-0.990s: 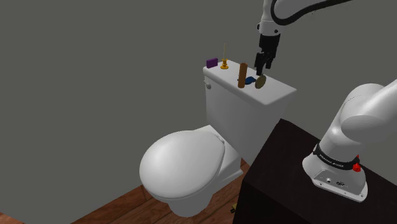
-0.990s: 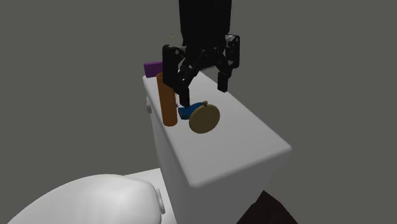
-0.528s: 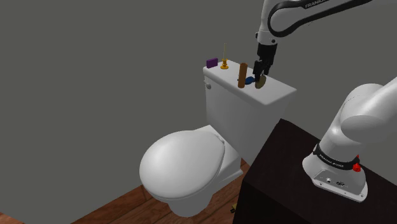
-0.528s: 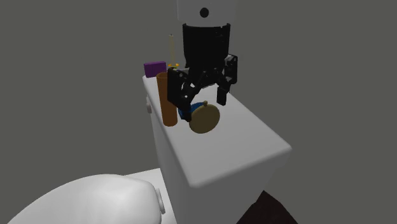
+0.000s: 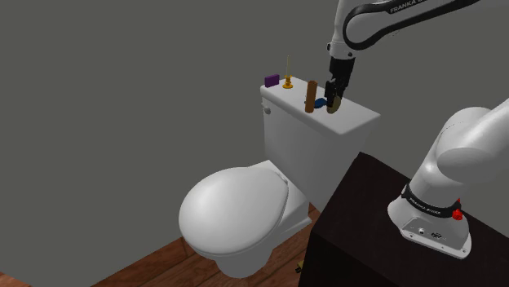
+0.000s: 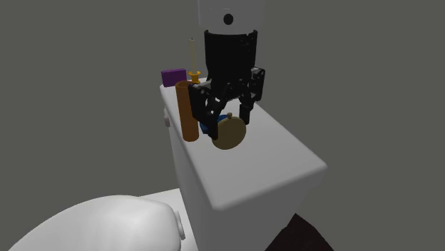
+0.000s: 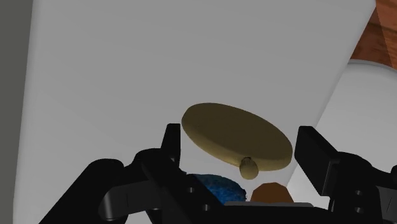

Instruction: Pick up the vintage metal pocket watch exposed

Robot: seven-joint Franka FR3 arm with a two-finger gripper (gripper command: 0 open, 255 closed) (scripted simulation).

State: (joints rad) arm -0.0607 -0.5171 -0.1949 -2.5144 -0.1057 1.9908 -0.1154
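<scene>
**Q:** Where is the scene set?

**A:** In a bathroom with grey walls and a wood floor [image 5: 163, 265]. A white toilet [image 5: 232, 204] has its seat lid down. A white arm [image 5: 383, 16] reaches over from a dark stand [image 5: 367, 228] at the shoulder view's lower right, as far as the tank lid [image 6: 278, 160].

**Q:** What sits on the tank lid?

**A:** A row of small things. At the wall end are a purple block [image 6: 172, 76] and a thin gold stick on a small base [image 6: 192, 68]. Nearer the middle, a brown cylinder [image 6: 187, 110] stands upright. Just beside it are a small blue thing [image 7: 219, 186] and the watch [image 6: 229, 135].

**Q:** What does the watch look like?

**A:** It is a dull olive-gold disc with a small round knob on its rim. It sits tilted on the lid. Its lower edge is on the white surface, and the knob end is raised towards the hand. The blue thing lies right behind it, between watch and cylinder.

**Q:** And the gripper?

**A:** The black gripper [image 7: 238, 143] points down over the watch with one finger on each side of the disc. In the wrist view the fingers stand apart. A thin strip of white lid shows between each finger and the rim, so the claw is released and nothing is clasped. The watch rests on the tank.
</scene>
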